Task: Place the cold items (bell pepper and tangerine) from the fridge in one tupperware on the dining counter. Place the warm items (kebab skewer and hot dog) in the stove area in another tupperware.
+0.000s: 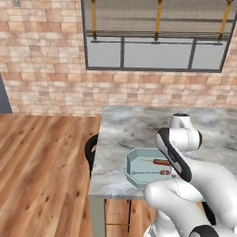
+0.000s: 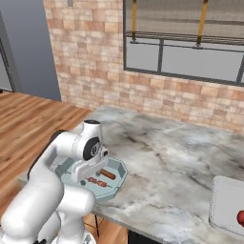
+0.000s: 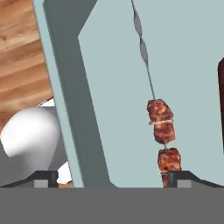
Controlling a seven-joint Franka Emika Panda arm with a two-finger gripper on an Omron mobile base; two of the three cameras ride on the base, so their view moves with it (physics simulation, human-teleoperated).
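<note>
Two tubs stand on the one marble tabletop (image 2: 181,157): a pale blue tub (image 2: 116,183) near the front edge and a white tub (image 2: 224,200) at the far right. The blue one holds one kebab skewer (image 3: 162,127) and one hot dog (image 2: 107,174); the white one shows one red item (image 2: 240,218), too cropped to name

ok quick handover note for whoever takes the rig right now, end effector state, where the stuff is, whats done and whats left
End effector: open, holding nothing, low over the near tupperware.
Kebab skewer lies flat inside that tupperware, with the hot dog beside it. The tupperware sits near the edge of the marble counter.
A second tupperware is at the right end of the counter, with something red inside; I cannot tell what it is.
Done: both warm items are boxed.
Left: check the bell pepper and tangerine.
</note>
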